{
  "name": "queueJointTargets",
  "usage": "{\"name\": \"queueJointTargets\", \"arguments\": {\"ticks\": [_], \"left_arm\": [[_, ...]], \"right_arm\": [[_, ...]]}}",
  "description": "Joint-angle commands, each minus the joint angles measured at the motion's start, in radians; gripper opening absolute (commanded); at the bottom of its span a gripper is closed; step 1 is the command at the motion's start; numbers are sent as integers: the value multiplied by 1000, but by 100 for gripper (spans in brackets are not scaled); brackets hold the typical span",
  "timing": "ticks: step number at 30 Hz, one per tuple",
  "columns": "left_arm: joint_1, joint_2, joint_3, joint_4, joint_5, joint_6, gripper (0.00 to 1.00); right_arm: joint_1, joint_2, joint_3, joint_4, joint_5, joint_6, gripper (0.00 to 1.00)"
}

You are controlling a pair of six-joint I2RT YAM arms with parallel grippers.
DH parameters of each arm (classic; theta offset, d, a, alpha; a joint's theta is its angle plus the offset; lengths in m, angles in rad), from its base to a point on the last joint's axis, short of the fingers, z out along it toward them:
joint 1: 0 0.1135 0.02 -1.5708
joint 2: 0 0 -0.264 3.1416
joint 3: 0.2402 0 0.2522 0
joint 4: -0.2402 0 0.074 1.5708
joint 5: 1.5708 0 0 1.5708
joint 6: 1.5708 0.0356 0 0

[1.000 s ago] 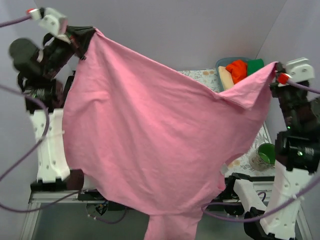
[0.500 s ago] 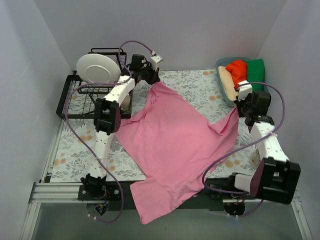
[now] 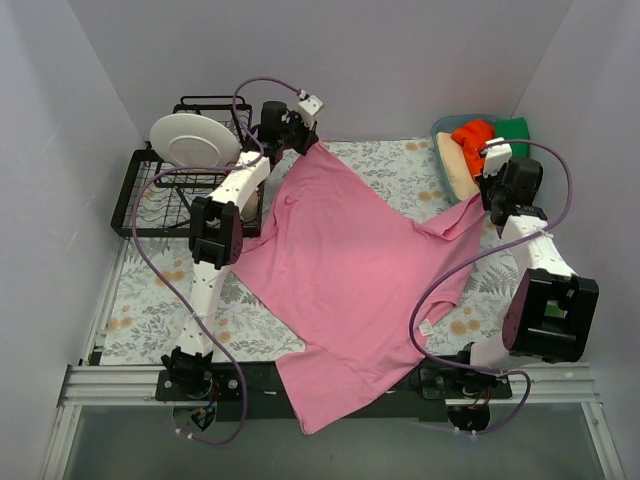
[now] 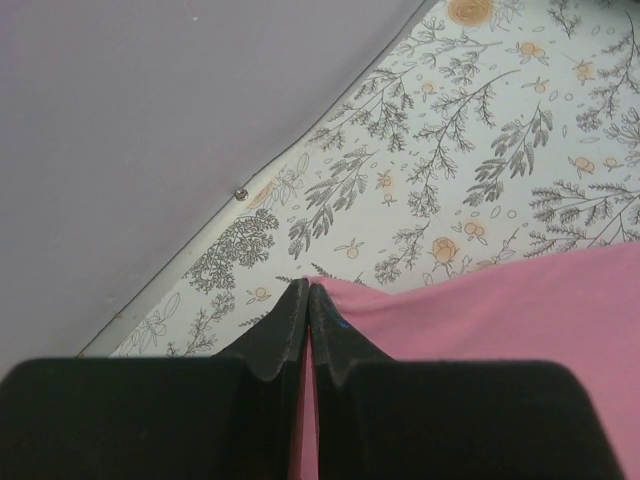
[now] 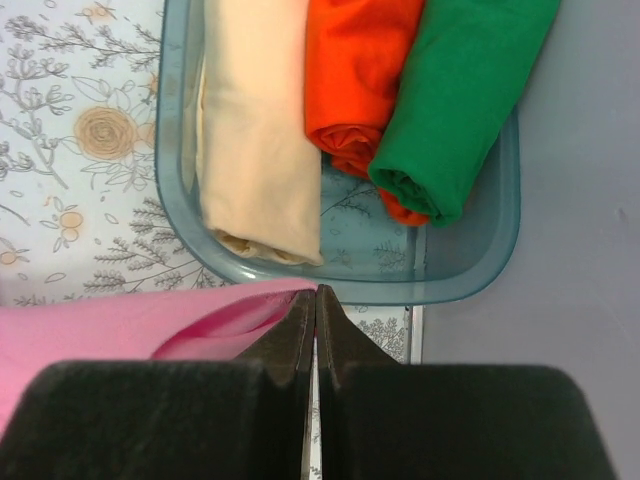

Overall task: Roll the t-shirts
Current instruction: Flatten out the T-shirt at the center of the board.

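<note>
L gripper [image 3: 303, 143], upper centre, & R gripper [image 3: 484, 193], mid right, are both pinching corners of pink t-shirt [image 3: 350, 280], prob. to stretch it flat before rolling.

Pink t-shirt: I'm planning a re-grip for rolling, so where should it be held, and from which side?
Probably by its two far corners, coming down from above. The pink t-shirt lies spread on the table, so only its edges offer thin cloth to pinch; the left gripper and right gripper are shut on those corners.
</note>
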Motion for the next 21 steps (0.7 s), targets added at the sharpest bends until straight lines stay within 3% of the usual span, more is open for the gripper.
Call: {"name": "queueJointTargets", "arguments": {"ticks": [1, 12, 21], "left_arm": [[-15, -10, 21, 78, -69, -41, 0], [-21, -16, 12, 180, -103, -36, 0], [-21, -114, -34, 129, -43, 12, 0]], "right_arm": [[-17, 59, 84, 53, 68, -2, 1], [-57, 209, 197, 83, 120, -63, 1], [-71, 203, 245, -70, 71, -22, 1]]}}
